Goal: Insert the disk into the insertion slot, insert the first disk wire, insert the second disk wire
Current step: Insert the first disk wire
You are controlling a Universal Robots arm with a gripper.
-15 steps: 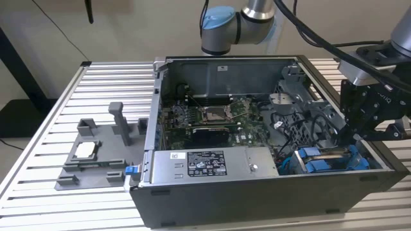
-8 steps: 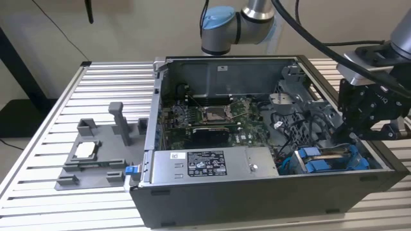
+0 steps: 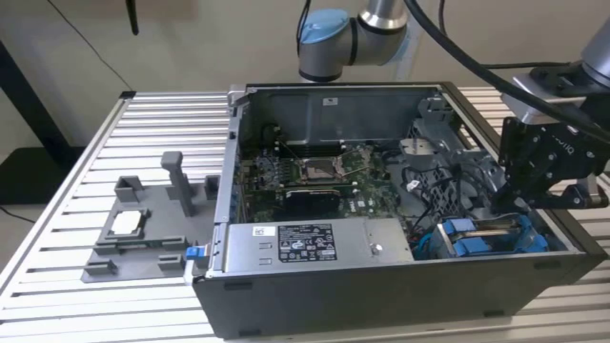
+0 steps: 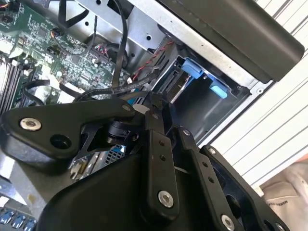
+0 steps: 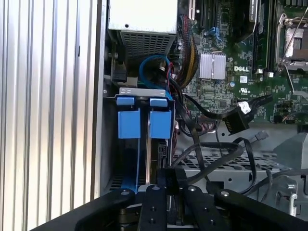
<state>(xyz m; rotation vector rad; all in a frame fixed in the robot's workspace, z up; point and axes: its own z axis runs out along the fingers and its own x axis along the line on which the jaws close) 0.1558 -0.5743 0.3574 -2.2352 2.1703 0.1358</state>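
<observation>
The insertion slot (image 3: 539, 249), a grey metal cage with blue fittings, sits in the open computer case's front corner at the exterior view's right. The disk (image 3: 486, 230) stands inside it between the blue end tabs (image 5: 129, 122); its edge (image 5: 153, 159) shows in the first wrist view. My gripper (image 3: 513, 204) hangs just above the cage's inner end. The black fingers (image 5: 154, 204) sit close together on the black end of a disk wire (image 5: 168, 175), whose cable (image 5: 211, 168) loops off toward the motherboard. Another black wire plug (image 5: 235, 124) lies loose over the board.
The grey labelled power supply box (image 3: 305, 243) fills the case's front. The motherboard (image 3: 315, 175) lies behind it, with loose cables (image 3: 429, 186) beside the cage. A grey holder fixture (image 3: 143, 236) stands on the slatted table (image 3: 76, 300) at the exterior view's left.
</observation>
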